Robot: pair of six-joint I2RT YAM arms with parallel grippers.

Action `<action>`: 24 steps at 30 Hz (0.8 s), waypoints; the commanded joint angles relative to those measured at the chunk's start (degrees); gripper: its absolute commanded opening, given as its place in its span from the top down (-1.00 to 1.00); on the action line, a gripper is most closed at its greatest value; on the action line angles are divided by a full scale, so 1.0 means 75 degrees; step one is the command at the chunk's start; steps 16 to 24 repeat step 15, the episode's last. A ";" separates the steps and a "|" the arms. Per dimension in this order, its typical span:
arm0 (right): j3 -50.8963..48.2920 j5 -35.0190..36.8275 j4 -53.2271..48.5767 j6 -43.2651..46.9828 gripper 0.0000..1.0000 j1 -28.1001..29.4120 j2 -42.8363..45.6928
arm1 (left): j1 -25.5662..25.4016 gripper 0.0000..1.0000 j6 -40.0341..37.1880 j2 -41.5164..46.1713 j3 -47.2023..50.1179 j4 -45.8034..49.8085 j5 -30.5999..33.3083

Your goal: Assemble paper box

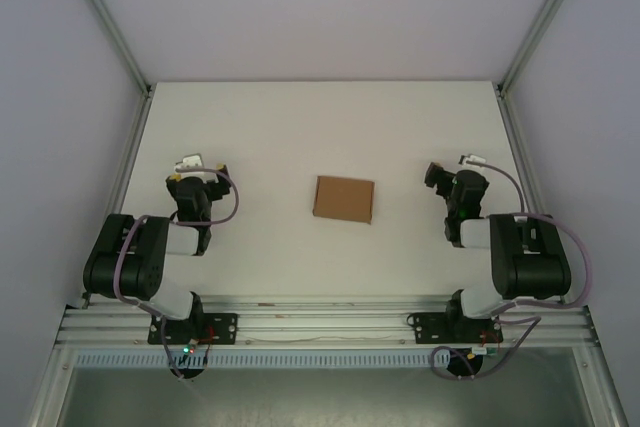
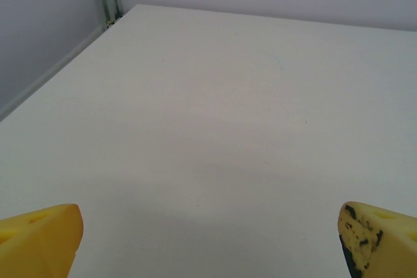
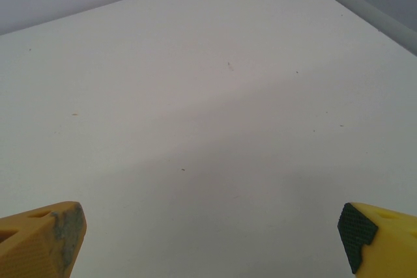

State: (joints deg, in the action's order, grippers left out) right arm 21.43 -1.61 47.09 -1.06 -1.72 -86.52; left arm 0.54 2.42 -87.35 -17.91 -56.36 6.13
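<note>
Wide-open, empty left hand (image 2: 208,242) and right hand (image 3: 210,242) flank paper box (image 1: 344,199).

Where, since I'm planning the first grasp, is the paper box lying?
In the top external view, the paper box lies flat near the middle of the table, between the left arm and right arm, touching neither.

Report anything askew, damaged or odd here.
The paper box sits slightly skewed to the table edges. On the left tool, one pad looks worn, its black coating flaking. Nothing spilled.
</note>
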 commanded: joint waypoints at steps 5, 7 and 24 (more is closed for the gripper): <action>0.0141 -0.0020 -0.0014 -0.0125 -0.99 -0.0040 0.0099 | 0.0057 -1.00 -0.0130 0.0080 -0.0089 -0.0120 -0.0158; 0.0143 -0.0021 0.0014 -0.0122 -0.99 -0.0039 0.0089 | 0.0058 -1.00 -0.0110 0.0104 -0.0097 -0.0053 -0.0160; 0.0143 -0.0020 0.0002 -0.0130 -0.99 -0.0040 0.0099 | 0.0058 -1.00 -0.0120 0.0098 -0.0098 -0.0068 -0.0161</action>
